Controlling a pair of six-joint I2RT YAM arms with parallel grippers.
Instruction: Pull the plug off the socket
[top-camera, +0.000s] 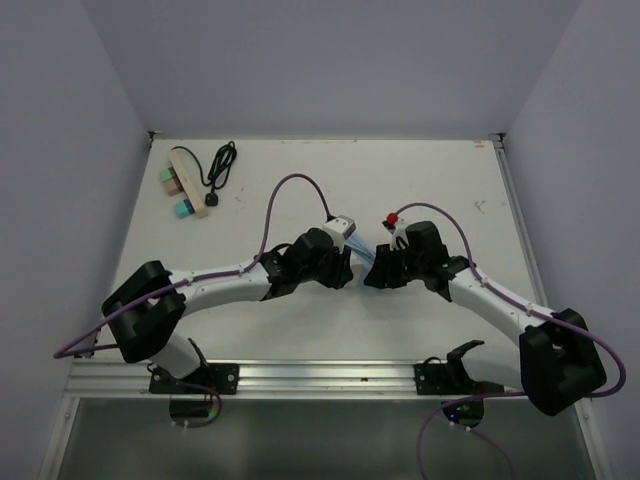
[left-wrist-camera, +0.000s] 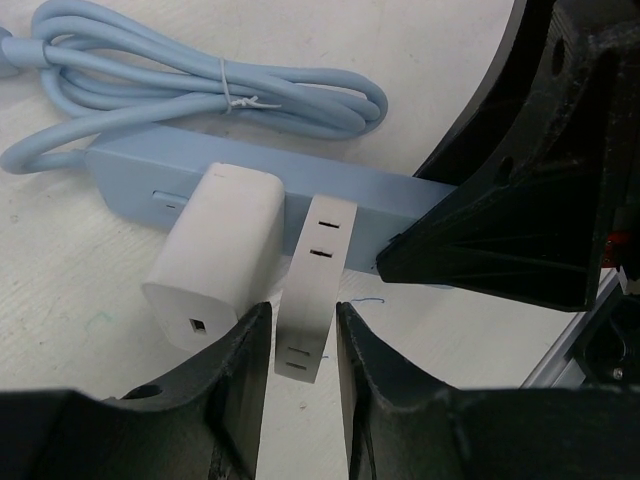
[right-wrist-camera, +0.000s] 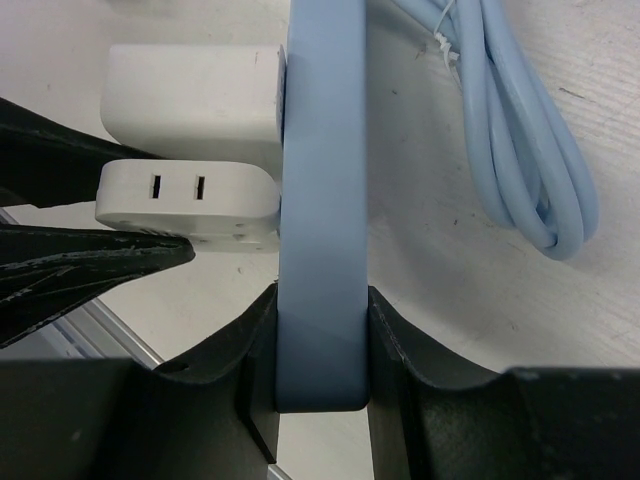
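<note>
The flat white plug, light, rigid and smooth, sits in the blue power strip held above the table, beside 1 bulkier charger. The right claw is clamped on the power strip's end. The left claw straddles the plug's broad faces, the best hold; I cannot tell if it grips.

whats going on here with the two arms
The right hand is clamped on one end of a light blue plastic power strip, bracing it. The left hand straddles a slim white plug seated in the strip, beside a chunky white charger block. Whether its fingers already press the plug is unclear. The plug has not been pulled out yet.
</note>
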